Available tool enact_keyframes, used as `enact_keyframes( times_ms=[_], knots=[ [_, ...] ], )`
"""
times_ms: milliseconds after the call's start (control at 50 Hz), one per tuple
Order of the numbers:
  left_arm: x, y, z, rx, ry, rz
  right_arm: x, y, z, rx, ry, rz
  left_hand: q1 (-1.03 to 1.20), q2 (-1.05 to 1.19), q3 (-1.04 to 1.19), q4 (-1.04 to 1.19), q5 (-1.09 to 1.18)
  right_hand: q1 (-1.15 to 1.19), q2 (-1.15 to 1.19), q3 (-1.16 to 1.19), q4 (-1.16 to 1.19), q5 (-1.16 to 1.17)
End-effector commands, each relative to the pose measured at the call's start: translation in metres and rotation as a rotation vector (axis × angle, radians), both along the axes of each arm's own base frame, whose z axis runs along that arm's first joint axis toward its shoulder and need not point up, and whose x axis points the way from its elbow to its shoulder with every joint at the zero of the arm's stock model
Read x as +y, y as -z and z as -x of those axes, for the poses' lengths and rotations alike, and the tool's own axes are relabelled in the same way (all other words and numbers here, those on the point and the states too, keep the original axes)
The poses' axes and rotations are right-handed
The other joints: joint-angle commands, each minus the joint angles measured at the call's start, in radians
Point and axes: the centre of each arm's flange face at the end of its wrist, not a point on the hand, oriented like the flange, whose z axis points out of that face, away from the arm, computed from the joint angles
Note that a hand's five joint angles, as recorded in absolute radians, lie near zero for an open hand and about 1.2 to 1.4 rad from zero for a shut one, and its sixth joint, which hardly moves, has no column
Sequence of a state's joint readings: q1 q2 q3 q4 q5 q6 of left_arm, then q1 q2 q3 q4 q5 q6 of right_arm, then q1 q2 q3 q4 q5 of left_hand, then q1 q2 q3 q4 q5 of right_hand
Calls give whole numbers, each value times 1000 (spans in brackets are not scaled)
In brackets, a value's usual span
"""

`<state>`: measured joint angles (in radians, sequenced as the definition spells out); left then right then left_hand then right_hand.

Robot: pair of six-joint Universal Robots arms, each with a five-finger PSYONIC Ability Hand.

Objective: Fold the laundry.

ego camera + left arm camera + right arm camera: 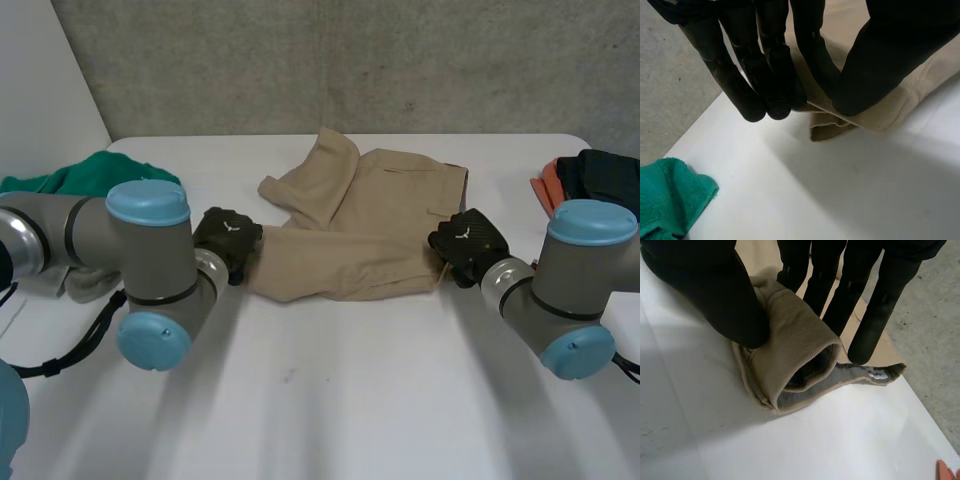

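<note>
The left robot hand [775,75] and the right robot hand [705,285] hold the two near ends of the beige trousers [370,235], half folded in the middle of the white counter [340,400]. The right pinches a thick waistband roll [795,340], but the left seems to nip only a thin corner [830,131], partly hidden by its thumb. This small bite may slip in lifting, and the fold would go crooked.

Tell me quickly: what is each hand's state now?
Left hand: shut, pinching the trousers at one end.
Right hand: shut, pinching the trousers' waistband.
</note>
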<state>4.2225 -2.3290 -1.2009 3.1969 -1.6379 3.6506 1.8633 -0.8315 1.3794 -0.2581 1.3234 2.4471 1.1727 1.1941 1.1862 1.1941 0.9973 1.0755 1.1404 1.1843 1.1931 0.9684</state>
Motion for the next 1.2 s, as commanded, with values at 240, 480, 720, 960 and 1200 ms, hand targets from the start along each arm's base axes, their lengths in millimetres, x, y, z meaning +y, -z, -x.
enact_keyframes(
  times_ms=[240, 480, 720, 960, 1200],
  knots=[
    [23, -16, 0, 50, 113, -14, 17, -23, 2, -39, 4, -154, -371, -393, -385, -393, -370, 321, 256, 212, 203, 253],
    [35, -3, 2, -20, 94, -89, 18, -14, 0, 5, 5, -153, -548, -570, -562, -570, -547, 321, 256, 212, 203, 253],
    [13, 15, 6, -50, 53, -75, 17, -11, 5, 9, 16, -159, -513, -535, -527, -535, -512, 321, 256, 212, 203, 253],
    [3, -3, 9, -10, 44, -33, 18, -20, 6, 10, 34, -146, 224, 202, 210, 202, 224, 321, 256, 212, 203, 253],
    [86, -74, -29, 5, 89, -203, 70, -76, 29, 183, 2, -288, 224, 202, 210, 202, 224, 321, 256, 212, 203, 253]
  ],
)
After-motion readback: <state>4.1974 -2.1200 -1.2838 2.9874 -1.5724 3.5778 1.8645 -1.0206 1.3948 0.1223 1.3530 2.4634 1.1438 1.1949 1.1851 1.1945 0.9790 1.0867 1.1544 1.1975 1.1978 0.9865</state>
